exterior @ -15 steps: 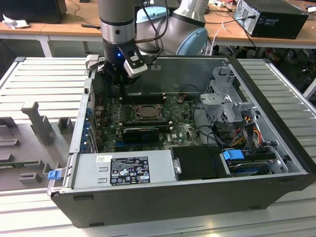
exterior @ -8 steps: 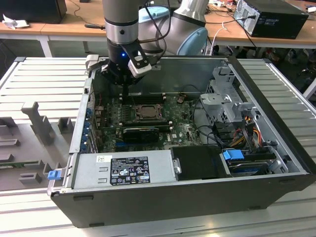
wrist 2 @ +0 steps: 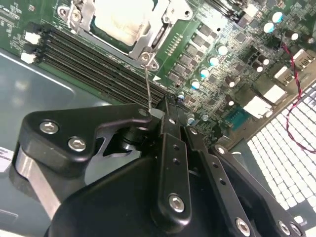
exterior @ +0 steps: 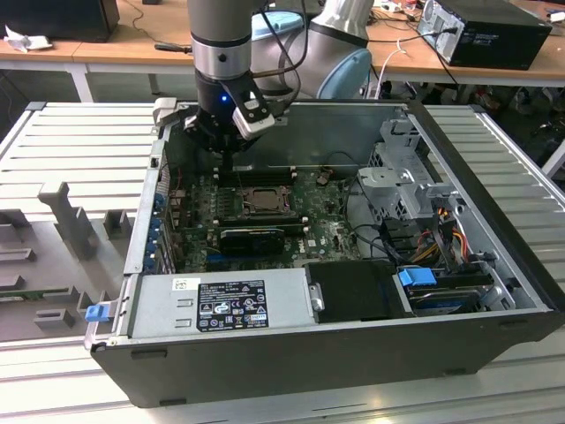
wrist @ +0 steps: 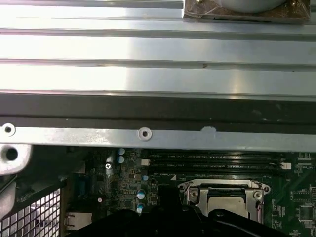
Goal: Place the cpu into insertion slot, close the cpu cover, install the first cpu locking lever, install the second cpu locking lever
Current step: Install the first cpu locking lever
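The cpu [wrist 2: 121, 19], with its dull silver top, lies in the insertion slot [exterior: 261, 202] on the green board. The cpu cover [wrist 2: 85, 15] is down around it, its window framing the chip; the cpu cover [wrist: 224, 186] shows again in the first wrist view. A thin wire locking lever [wrist 2: 148, 84] rises from the socket's corner to my gripper [wrist 2: 159, 111], whose black fingers are shut on its tip. In the exterior view my gripper [exterior: 228, 165] hangs just behind the socket, inside the open computer case.
Long black memory slots [wrist 2: 94, 64] run beside the socket. A black card [exterior: 252, 238] lies in front of it, then the power supply [exterior: 221, 305]. A drive cage [exterior: 402, 177] and cables [exterior: 441, 231] fill the exterior view's right. The case wall [wrist: 148, 133] is close behind.
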Controlling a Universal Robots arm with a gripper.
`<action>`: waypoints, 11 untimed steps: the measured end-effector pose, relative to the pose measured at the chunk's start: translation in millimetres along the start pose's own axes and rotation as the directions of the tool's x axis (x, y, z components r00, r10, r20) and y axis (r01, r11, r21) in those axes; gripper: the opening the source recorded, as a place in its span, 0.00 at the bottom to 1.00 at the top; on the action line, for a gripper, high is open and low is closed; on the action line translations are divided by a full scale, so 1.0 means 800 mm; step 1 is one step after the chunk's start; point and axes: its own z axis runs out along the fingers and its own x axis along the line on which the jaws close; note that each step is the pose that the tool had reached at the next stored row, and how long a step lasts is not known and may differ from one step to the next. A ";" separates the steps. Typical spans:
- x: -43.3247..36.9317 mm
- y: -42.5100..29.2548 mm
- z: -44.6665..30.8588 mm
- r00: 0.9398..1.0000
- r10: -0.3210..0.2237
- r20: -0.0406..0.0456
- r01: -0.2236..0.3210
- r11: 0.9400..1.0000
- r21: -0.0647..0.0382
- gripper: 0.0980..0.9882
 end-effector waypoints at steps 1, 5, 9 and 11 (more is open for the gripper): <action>-0.005 -0.0002 0.0004 1.000 0.000 0.000 0.000 1.000 0.000 0.01; -0.024 -0.0006 0.0022 1.000 0.000 0.000 0.000 1.000 0.000 0.01; -0.056 -0.0014 0.0051 1.000 0.000 0.000 0.000 1.000 0.000 0.01; -0.064 -0.0017 0.0055 1.000 0.000 0.000 0.000 1.000 -0.007 0.01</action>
